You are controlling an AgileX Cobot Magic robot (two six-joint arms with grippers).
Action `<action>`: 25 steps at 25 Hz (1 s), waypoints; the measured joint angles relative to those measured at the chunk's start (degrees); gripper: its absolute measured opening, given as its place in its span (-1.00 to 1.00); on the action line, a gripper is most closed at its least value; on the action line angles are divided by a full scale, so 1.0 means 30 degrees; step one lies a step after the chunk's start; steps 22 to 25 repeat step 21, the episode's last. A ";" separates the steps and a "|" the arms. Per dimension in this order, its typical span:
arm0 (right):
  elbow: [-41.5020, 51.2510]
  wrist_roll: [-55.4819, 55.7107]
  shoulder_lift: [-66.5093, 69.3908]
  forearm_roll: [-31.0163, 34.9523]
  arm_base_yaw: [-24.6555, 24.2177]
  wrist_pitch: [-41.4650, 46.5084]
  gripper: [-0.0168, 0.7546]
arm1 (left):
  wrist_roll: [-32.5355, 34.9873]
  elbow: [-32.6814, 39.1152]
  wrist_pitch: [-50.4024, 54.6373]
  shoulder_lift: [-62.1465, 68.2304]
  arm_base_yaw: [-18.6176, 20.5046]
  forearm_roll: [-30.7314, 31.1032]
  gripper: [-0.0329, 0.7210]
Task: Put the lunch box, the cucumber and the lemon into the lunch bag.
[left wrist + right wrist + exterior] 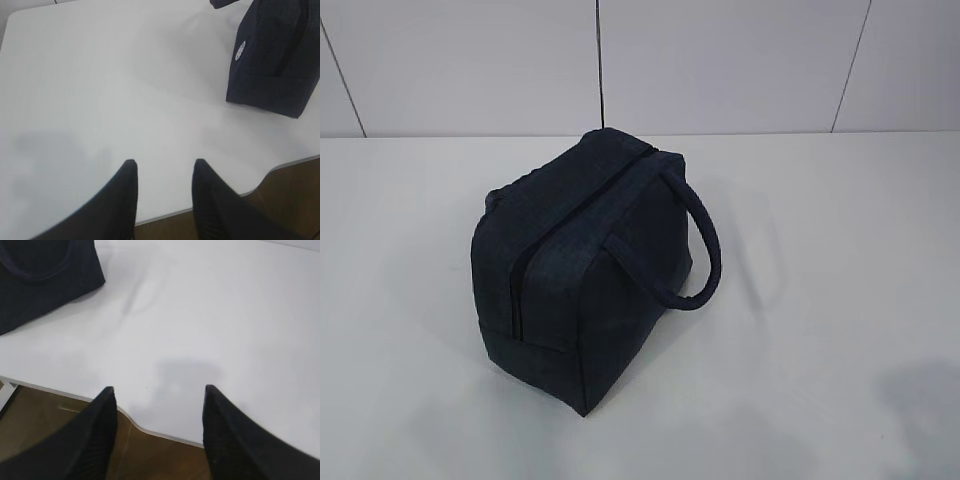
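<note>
The dark navy lunch bag (585,280) stands on the white table with its top zipper closed and one loop handle arching to the right. The left wrist view catches its lower end (272,60) at the top right; the right wrist view shows a corner of the lunch bag (42,275) at the top left. My left gripper (165,162) hangs open and empty over the table's near edge. My right gripper (159,388) is open wider, also empty, above the near edge. The lunch box, the cucumber and the lemon are out of view. Neither gripper appears in the exterior view.
The white table (820,300) reaches back to a pale panelled wall (720,60). Its near edge (165,436) has a curved notch, with brown floor (55,415) below it. A small white emblem (240,50) marks the bag's side.
</note>
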 joint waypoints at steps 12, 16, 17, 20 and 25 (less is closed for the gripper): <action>0.0000 0.0033 0.0000 0.0033 -0.0215 0.0000 0.12 | 0.0000 0.0000 0.0000 0.0000 0.0066 0.0000 -0.28; 0.0000 0.0033 0.0000 0.0033 -0.0215 0.0000 0.12 | 0.0000 0.0000 0.0000 0.0000 0.0066 0.0070 -0.28; 0.0000 0.0033 0.0000 0.0033 -0.0215 0.0000 0.12 | 0.0000 0.0000 0.0000 0.0000 0.0066 0.0085 -0.28; 0.0000 0.0033 0.0000 0.0033 -0.0215 0.0000 0.12 | 0.0000 0.0000 0.0000 0.0000 0.0066 0.0115 -0.28; 0.0000 0.0033 0.0000 0.0033 -0.0215 0.0000 0.12 | 0.0000 0.0000 0.0000 0.0000 0.0066 0.0115 -0.28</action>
